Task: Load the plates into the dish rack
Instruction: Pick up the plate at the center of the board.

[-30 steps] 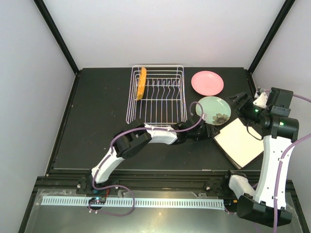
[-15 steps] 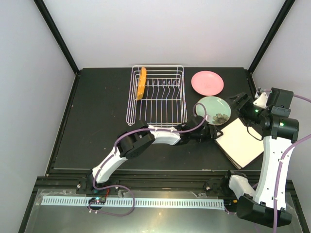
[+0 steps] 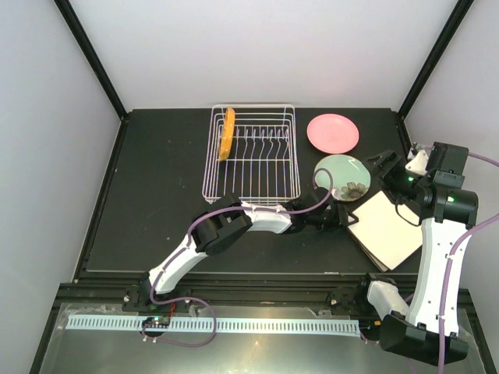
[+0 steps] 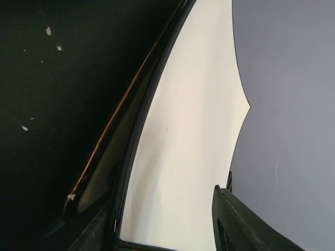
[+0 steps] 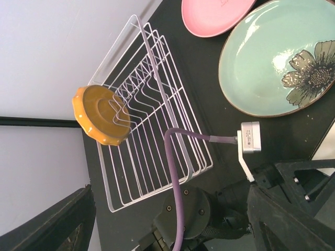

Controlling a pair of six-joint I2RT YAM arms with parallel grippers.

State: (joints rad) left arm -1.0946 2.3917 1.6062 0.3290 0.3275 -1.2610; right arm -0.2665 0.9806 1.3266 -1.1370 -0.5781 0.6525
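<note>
A small orange plate (image 3: 227,132) stands on edge in the white wire dish rack (image 3: 290,156); both also show in the right wrist view, the plate (image 5: 102,115) and the rack (image 5: 157,157). A pink plate (image 3: 333,132) and a pale green flower plate (image 3: 343,178) lie flat right of the rack. A plain white square plate (image 3: 386,226) lies on top of another plate, whose brown rim (image 4: 99,178) shows beneath it. My left gripper (image 3: 345,219) is open at the white plate's left edge, its jaws either side of the plate (image 4: 193,130). My right gripper (image 3: 383,162) is open and empty, above the green plate's right side.
The left arm's purple cable (image 5: 175,172) loops over the rack's near right corner. The black mat's right edge (image 3: 409,156) and the enclosure wall run close behind the right arm.
My left gripper has slid to the right along the mat, from beside the green plate up to the white square plate's edge. The right arm has stayed put.
</note>
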